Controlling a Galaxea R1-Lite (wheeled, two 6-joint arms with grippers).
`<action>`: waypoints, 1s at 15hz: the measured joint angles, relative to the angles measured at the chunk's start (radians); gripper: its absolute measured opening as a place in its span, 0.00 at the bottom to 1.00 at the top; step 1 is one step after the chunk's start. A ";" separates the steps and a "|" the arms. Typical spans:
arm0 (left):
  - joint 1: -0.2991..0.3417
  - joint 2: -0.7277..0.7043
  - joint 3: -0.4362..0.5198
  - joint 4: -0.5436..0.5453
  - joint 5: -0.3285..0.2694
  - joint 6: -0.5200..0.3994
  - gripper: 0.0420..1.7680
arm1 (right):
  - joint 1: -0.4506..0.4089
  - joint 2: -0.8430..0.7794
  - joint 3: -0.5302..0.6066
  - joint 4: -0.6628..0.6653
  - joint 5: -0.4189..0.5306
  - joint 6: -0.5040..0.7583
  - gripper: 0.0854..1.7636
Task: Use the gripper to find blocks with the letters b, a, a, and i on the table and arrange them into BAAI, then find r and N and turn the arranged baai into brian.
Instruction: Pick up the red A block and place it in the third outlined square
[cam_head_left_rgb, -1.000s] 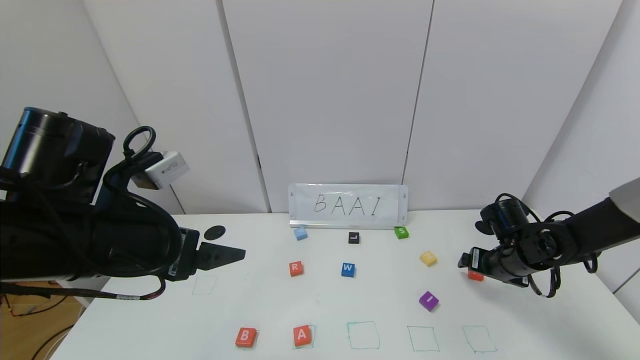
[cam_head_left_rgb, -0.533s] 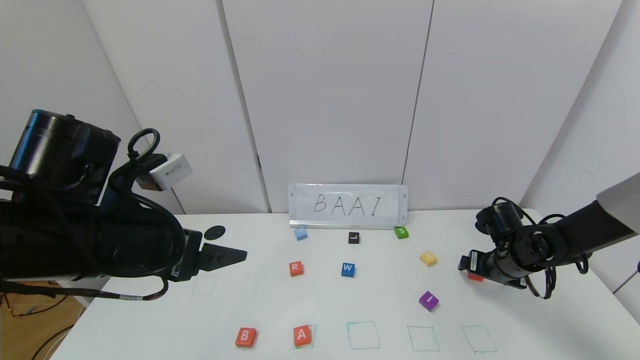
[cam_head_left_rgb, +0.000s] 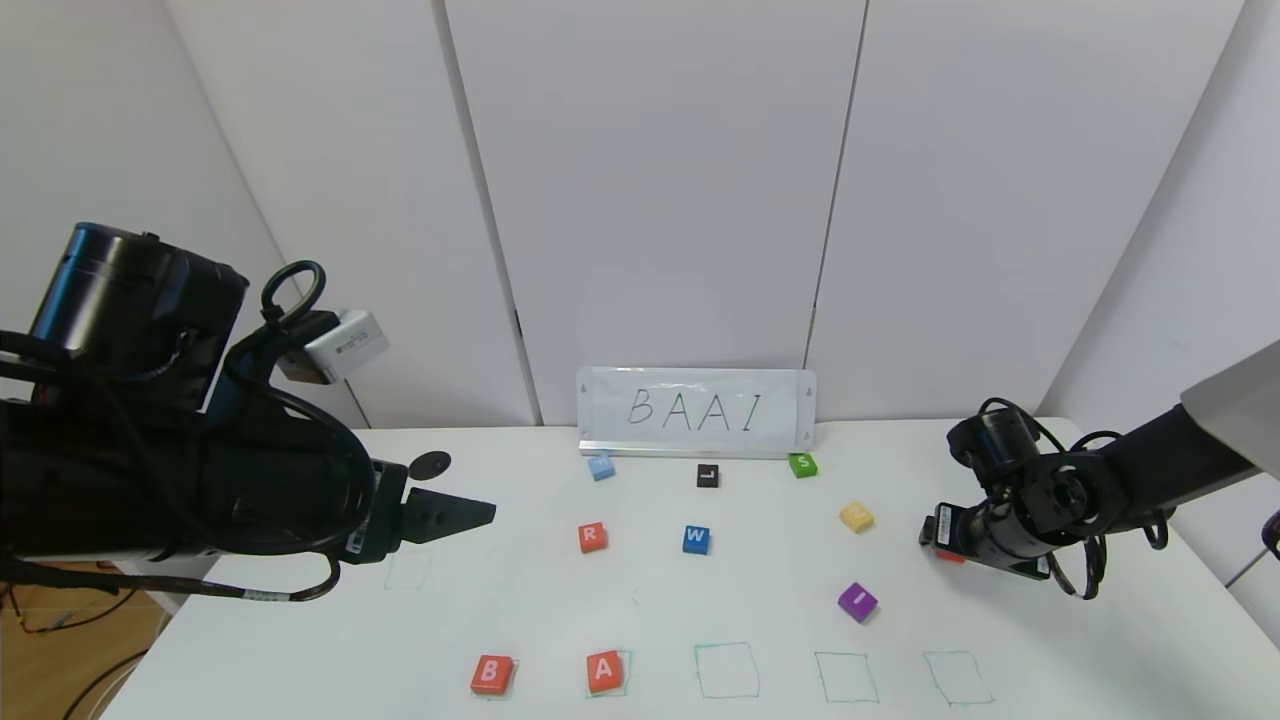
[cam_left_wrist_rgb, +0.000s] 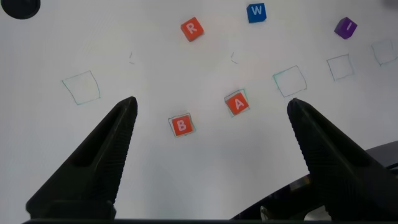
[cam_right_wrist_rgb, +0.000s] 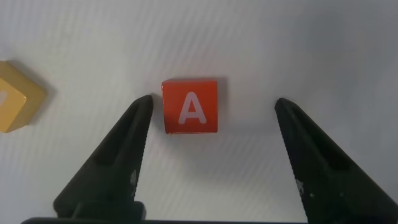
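Note:
On the white table (cam_head_left_rgb: 700, 600), an orange-red B block (cam_head_left_rgb: 491, 674) and an orange-red A block (cam_head_left_rgb: 604, 671) sit in the front row of green outlines; both also show in the left wrist view, B (cam_left_wrist_rgb: 181, 125) and A (cam_left_wrist_rgb: 237, 103). The second A block (cam_right_wrist_rgb: 189, 106) lies at the far right, mostly hidden under my right gripper (cam_head_left_rgb: 935, 535) in the head view. The right gripper (cam_right_wrist_rgb: 214, 102) is open just above it, with the block near one finger. The purple I block (cam_head_left_rgb: 857, 601) and the orange-red R block (cam_head_left_rgb: 592, 537) lie mid-table. My left gripper (cam_head_left_rgb: 470, 513) hovers open and empty at the left.
A blue W cube (cam_head_left_rgb: 696, 539), yellow cube (cam_head_left_rgb: 856, 516), green S cube (cam_head_left_rgb: 802, 464), black L cube (cam_head_left_rgb: 708, 475) and light-blue cube (cam_head_left_rgb: 600, 466) lie farther back. A BAAI sign (cam_head_left_rgb: 696, 412) stands at the rear. Three front green outlines (cam_head_left_rgb: 846, 677) hold nothing.
My right gripper has come down and slightly left over the far-right A block, hiding more of it. The left arm has drifted slightly; no block has moved.

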 joint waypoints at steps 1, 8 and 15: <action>-0.001 0.001 0.000 0.000 0.000 0.000 0.97 | 0.000 0.001 0.000 0.000 0.000 0.000 0.72; -0.001 0.006 0.002 0.000 0.000 0.004 0.97 | 0.001 0.007 -0.001 -0.004 -0.001 0.000 0.28; 0.000 0.008 0.002 0.000 0.000 0.004 0.97 | 0.013 -0.010 0.005 0.006 -0.008 0.000 0.28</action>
